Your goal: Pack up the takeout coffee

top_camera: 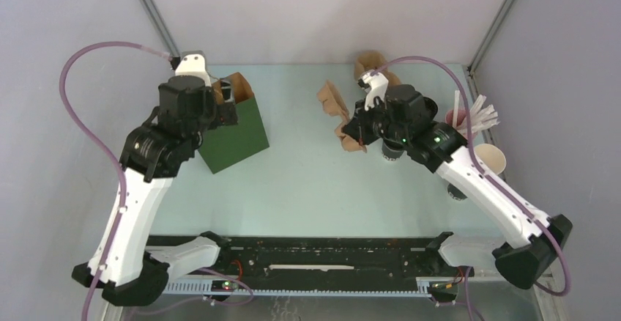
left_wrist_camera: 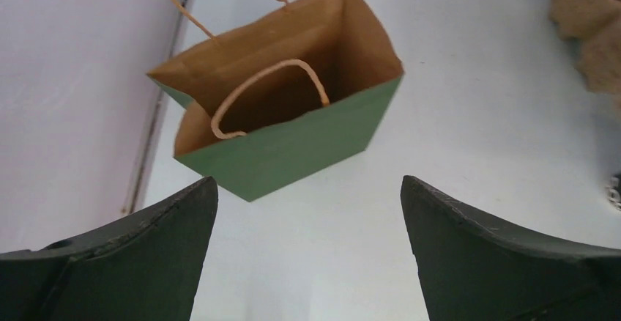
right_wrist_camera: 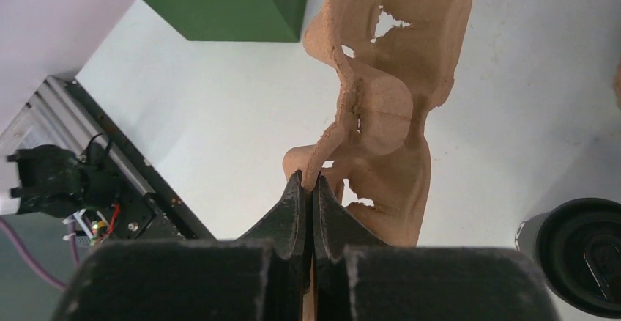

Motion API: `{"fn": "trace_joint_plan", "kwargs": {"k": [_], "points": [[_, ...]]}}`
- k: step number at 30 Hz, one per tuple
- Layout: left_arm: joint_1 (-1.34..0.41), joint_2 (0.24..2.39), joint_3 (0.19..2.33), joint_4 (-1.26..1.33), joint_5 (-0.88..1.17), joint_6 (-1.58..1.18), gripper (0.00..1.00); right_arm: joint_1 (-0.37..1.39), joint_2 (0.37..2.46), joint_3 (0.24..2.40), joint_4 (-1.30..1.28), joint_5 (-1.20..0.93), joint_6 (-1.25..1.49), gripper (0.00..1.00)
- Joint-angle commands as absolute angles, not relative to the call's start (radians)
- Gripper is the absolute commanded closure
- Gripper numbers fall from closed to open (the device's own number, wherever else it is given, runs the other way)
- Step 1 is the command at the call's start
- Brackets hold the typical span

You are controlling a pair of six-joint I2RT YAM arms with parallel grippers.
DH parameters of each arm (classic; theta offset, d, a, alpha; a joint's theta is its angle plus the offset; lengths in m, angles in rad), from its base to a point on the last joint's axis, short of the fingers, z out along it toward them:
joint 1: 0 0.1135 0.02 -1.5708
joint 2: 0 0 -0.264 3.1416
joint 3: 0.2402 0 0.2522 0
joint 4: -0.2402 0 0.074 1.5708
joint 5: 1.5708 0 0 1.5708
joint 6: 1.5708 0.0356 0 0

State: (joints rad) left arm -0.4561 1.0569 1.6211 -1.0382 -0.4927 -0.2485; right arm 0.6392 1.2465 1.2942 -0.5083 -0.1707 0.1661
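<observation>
The takeout coffee (top_camera: 392,149), a small cup with a black lid, stands under my right wrist. Its lid also shows at the bottom right of the right wrist view (right_wrist_camera: 584,252). My right gripper (right_wrist_camera: 306,179) is shut on the edge of a brown pulp cup carrier (right_wrist_camera: 388,108), left of the coffee; in the top view the carrier (top_camera: 335,105) hangs from the gripper (top_camera: 353,126). The green paper bag (top_camera: 236,132) with a brown inside sits at the left. In the left wrist view its mouth (left_wrist_camera: 293,79) faces my left gripper (left_wrist_camera: 307,189), which is open and empty just short of it.
A second brown carrier (top_camera: 370,63) lies at the back. A pink cup of white straws (top_camera: 463,118) and a stack of lidless paper cups (top_camera: 489,158) stand at the right. Grey walls enclose the table on three sides.
</observation>
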Motion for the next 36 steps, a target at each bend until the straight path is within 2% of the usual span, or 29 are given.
{"fn": "trace_joint_plan", "kwargs": {"k": [1, 3, 7, 11, 14, 16, 18, 20, 25, 28, 33, 36], "points": [[-0.391, 1.104, 1.703, -1.032, -0.58, -0.165, 0.0, 0.658, 1.122, 1.288, -0.511, -0.164, 0.167, 1.0], [-0.323, 1.128, 1.719, -1.031, -0.552, -0.163, 0.0, 0.658, 1.091, 1.279, -0.524, -0.16, 0.156, 1.0], [-0.159, 1.157, 1.676, -0.98, -0.369, -0.186, 0.0, 0.656, 1.043, 1.26, -0.532, -0.154, 0.144, 1.0], [-0.099, 1.135, 1.562, -0.865, -0.218, -0.178, 0.02, 0.652, 1.02, 1.258, -0.556, -0.162, 0.133, 1.0], [-0.083, 1.118, 1.5, -0.812, -0.152, -0.176, 0.07, 0.65, 1.001, 1.253, -0.569, -0.163, 0.129, 1.0], [-0.079, 1.114, 1.472, -0.793, -0.146, -0.178, 0.14, 0.648, 0.985, 1.242, -0.568, -0.16, 0.127, 1.0], [-0.078, 1.114, 1.465, -0.784, -0.153, -0.175, 0.26, 0.644, 0.97, 1.225, -0.564, -0.158, 0.127, 1.0], [-0.078, 1.114, 1.465, -0.782, -0.154, -0.18, 0.42, 0.638, 0.96, 1.209, -0.553, -0.158, 0.127, 1.0], [-0.08, 1.113, 1.479, -0.786, -0.113, -0.184, 0.68, 0.617, 0.965, 1.197, -0.561, -0.169, 0.131, 1.0], [-0.082, 1.104, 1.496, -0.795, -0.077, -0.205, 0.77, 0.612, 0.967, 1.195, -0.566, -0.172, 0.13, 1.0], [-0.133, 1.09, 1.509, -0.765, 0.024, -0.279, 0.99, 0.608, 0.967, 1.192, -0.557, -0.179, 0.135, 1.0], [-0.212, 1.097, 1.519, -0.733, 0.042, -0.33, 1.0, 0.608, 0.972, 1.19, -0.552, -0.185, 0.138, 1.0]]}}
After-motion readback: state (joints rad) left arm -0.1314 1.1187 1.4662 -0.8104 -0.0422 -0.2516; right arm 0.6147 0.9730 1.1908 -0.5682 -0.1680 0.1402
